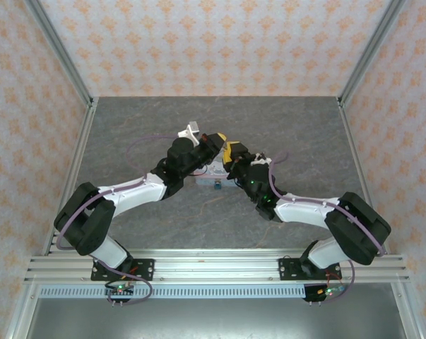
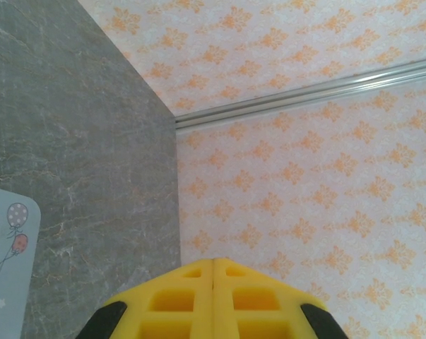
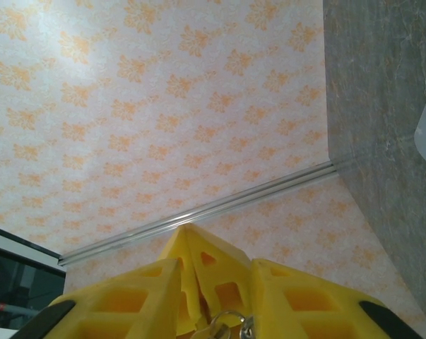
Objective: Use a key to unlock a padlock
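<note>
Two bent arms reach inward, the left arm (image 1: 131,192) toward two o'clock and the right arm (image 1: 308,205) toward ten, meeting at twelve o'clock of the tin (image 1: 211,174), probably to pass the key (image 3: 228,325) between them. The left gripper (image 2: 213,265) is pressed fully closed, nothing visible in it; the right gripper (image 3: 218,267) stands partly apart around that ringed scrap of metal, its hold uncertain. The padlock (image 1: 217,186), a teal speck, seems to sit at the tin's six o'clock edge.

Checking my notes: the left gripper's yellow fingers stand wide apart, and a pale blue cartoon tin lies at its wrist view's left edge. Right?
No: the left wrist view shows the left gripper with yellow fingers pressed together. The pale blue cartoon tin does lie at that view's left edge.
</note>
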Controlling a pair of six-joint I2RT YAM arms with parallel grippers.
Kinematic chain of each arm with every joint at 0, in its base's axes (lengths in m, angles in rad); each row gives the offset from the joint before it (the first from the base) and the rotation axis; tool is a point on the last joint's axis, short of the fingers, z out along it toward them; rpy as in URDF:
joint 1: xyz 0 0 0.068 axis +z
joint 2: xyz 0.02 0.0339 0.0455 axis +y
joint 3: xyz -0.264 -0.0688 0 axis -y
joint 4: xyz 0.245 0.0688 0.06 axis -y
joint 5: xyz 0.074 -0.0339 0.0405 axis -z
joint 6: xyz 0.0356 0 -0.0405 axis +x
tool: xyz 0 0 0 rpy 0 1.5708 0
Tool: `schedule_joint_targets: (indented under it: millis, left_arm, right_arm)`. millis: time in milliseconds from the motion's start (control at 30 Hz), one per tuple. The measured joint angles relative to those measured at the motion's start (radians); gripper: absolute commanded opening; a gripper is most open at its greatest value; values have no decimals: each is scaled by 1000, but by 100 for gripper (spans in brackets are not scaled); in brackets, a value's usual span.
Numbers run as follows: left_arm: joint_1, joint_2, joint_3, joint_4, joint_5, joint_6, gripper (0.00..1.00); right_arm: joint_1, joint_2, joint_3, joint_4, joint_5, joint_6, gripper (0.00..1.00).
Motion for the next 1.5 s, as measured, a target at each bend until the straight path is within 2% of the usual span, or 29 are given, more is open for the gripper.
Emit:
schedule_joint_targets:
  millis: [233,400,600,667,767,833,933,1100,1233,1367,1500]
  left_arm:
    - [-4,0,0,3,-2,0,0]
    - [-4,-1,0,6,-5,0,0]
    - [-5,-2,0,1,-5,-1,2]
    - [-5,-3,0,-8,-7,-5,15]
    - [-6,-17,0,-43,-9,-11,41]
    - [-6,-36,0,-79,-13,-18,54]
    - [-2,-79,8,-150,-14,-15,63]
    - [43,-117,77,-292,36,2,65]
    - [76,-115,150,-396,132,19,59]
    - [74,-93,166,-414,213,18,50]
    - [64,-50,164,-417,257,3,47]
  right_arm:
    - [0,2,0,11,0,8,9]
    - [-5,3,0,16,10,10,0]
    - [-8,3,0,18,10,9,0]
    - [-12,3,-1,18,6,6,0]
    - [-22,-2,-8,14,-13,-3,0]
    - [-35,-26,-23,-5,-28,-21,0]
    - [-57,-88,-43,-59,-50,-58,0]
    - [-94,-193,-50,-162,-103,-163,0]
    - [-103,-235,-50,-240,-145,-285,0]
    - [-103,-231,-50,-280,-179,-356,0]
    - [-103,-200,-43,-280,-204,-383,0]
